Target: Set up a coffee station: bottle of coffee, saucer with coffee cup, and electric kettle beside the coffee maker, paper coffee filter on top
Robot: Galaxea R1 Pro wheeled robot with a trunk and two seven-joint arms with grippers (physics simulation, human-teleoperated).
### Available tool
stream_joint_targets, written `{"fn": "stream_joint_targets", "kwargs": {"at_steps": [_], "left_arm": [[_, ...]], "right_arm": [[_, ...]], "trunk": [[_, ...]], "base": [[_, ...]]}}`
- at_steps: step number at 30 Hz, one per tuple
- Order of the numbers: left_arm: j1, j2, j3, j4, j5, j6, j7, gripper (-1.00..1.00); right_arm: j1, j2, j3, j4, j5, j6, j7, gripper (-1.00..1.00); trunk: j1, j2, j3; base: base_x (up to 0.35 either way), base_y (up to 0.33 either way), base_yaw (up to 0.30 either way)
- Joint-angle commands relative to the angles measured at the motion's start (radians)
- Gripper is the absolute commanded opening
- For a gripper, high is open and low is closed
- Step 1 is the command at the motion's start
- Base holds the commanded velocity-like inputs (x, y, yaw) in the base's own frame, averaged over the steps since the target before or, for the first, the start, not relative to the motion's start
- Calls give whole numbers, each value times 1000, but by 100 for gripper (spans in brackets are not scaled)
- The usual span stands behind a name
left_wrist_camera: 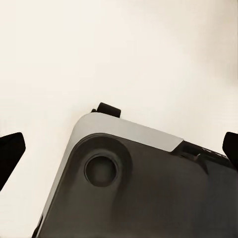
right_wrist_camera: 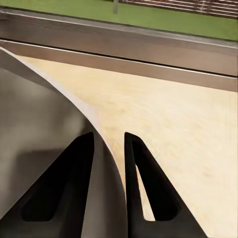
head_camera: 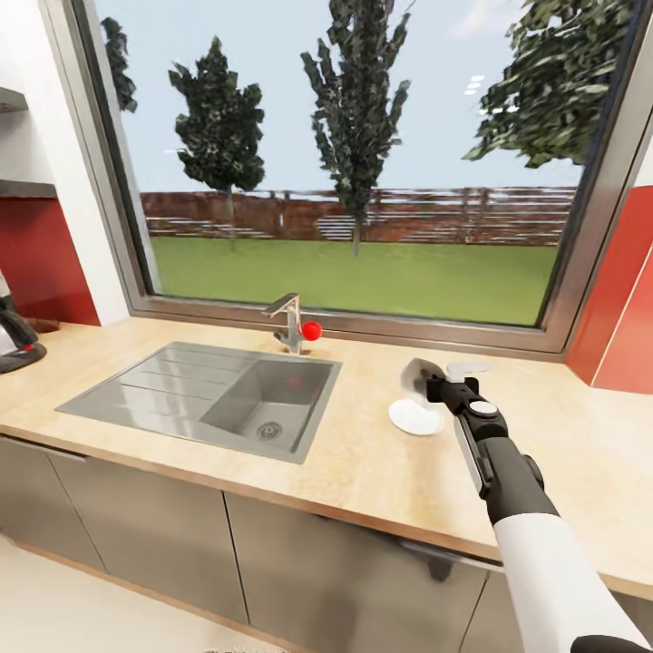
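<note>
My right gripper (head_camera: 433, 381) is stretched over the counter to the right of the sink, shut on a thin, curved grey-white sheet that looks like the paper coffee filter (head_camera: 420, 370). In the right wrist view the filter's edge (right_wrist_camera: 106, 144) runs between the two dark fingers (right_wrist_camera: 144, 188). A white round piece (head_camera: 415, 418) lies flat on the counter just below the gripper. A black and silver appliance (head_camera: 14, 337), likely the coffee maker, is cut off at the far left. My left gripper (left_wrist_camera: 119, 148) is open above the robot's own base.
A steel sink (head_camera: 218, 394) with a drainboard and a tap (head_camera: 288, 325) with a red knob is set into the wooden countertop (head_camera: 363, 472). A large window (head_camera: 363, 163) runs behind it. Red wall panels stand at both sides. Grey cabinet fronts lie below the counter.
</note>
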Motion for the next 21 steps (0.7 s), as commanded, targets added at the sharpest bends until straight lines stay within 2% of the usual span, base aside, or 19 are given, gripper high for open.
{"fn": "stream_joint_targets", "kwargs": {"at_steps": [1, 21], "left_arm": [[0, 0, -2, -2, 10, -1, -1, 100], [0, 0, -2, -2, 10, -1, -1, 100]], "right_arm": [[0, 0, 0, -1, 7, 6, 1, -100], [0, 1, 0, -1, 7, 6, 1, -100]], "trunk": [[0, -1, -1], [0, -1, -1]], "base": [[0, 0, 272], [0, 0, 271]]}}
